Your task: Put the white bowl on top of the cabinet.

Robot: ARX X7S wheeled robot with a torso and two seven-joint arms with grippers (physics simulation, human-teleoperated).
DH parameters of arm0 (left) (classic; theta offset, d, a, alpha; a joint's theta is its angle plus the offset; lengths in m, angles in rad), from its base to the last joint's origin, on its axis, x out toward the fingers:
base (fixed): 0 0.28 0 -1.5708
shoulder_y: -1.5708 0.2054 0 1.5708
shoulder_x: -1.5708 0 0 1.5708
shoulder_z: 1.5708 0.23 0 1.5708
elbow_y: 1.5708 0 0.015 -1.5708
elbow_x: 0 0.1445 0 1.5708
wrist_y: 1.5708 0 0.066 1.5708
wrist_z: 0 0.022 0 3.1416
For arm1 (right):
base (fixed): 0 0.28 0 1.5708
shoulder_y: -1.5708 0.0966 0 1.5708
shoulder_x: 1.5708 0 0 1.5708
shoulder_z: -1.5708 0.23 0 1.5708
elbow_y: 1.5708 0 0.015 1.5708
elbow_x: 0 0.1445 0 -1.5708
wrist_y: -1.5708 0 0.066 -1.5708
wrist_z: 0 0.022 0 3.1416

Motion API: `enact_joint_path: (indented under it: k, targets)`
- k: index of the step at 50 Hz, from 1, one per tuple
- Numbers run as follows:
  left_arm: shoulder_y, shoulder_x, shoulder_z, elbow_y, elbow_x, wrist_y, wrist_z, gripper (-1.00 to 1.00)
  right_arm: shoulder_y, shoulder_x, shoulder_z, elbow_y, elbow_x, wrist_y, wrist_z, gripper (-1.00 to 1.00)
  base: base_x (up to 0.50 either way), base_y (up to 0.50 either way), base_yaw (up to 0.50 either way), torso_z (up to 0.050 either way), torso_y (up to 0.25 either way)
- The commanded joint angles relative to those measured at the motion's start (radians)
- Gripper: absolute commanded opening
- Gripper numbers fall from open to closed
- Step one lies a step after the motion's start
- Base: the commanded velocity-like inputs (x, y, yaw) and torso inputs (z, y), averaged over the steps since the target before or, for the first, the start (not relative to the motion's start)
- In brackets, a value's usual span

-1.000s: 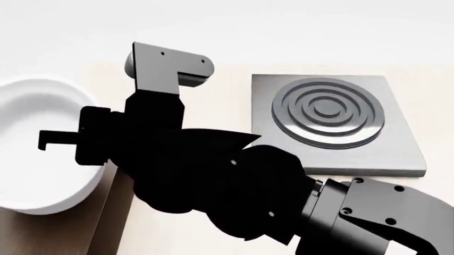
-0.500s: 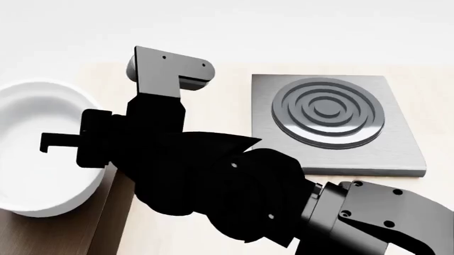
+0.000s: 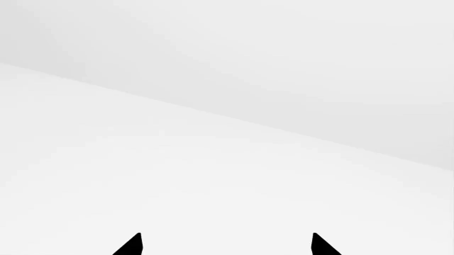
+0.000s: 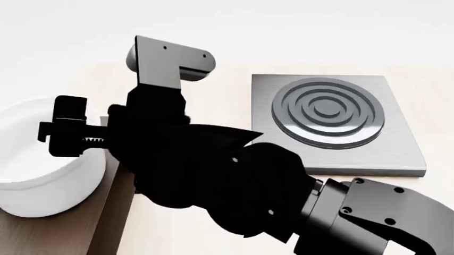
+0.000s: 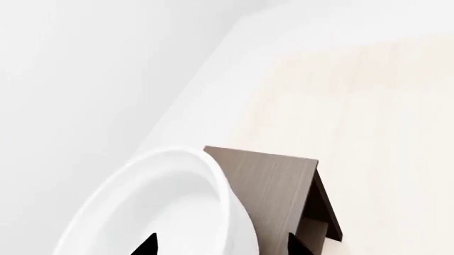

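Right gripper: the black two-finger gripper (image 4: 67, 130) reaches across to the robot's left side; its fingers stand apart on either side of the bowl's near wall, one inside and one outside, and whether they press on it I cannot tell.
Left gripper: only two dark fingertips (image 3: 135, 245) show in its wrist view, set well apart, with nothing between them and a blank pale surface ahead.
Bowl: the deep glossy white bowl (image 4: 32, 170) sits upright on the flat top of the dark brown wood-grain cabinet (image 4: 106, 212), close to one corner.
Why so: a rim pinch suits tall, nearly straight walls and keeps the bowl level while it is set down.
Stage: placement looks all but finished; letting go and lifting clear seem to be what remains.
Bystander: the square grey stove plate with grey rings (image 4: 330, 114) lies well apart on the pale wooden table (image 4: 227, 90).
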Motion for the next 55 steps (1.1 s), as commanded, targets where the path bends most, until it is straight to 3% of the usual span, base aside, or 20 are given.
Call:
enact_joint_path:
  k: [1, 17, 55]
  targets:
    - [0.000, 0.000, 0.000, -0.002, 0.000, 0.001, 0.001, 1.00, 0.003, 0.000, 0.009, 0.000, -0.008, 0.000, -0.002, 1.00, 0.00, 0.00, 0.00, 0.000, 0.000]
    - [0.002, 0.000, 0.001, 0.000, 0.000, 0.002, 0.000, 1.00, 0.005, 0.012, 0.018, -0.023, -0.017, -0.011, 0.008, 1.00, 0.00, 0.00, 0.00, 0.000, 0.000]
    - [0.000, 0.000, 0.004, 0.002, 0.006, -0.001, -0.003, 1.00, 0.087, 0.163, 0.091, -0.242, -0.054, -0.052, 0.148, 1.00, 0.00, 0.00, 0.00, 0.000, 0.000]
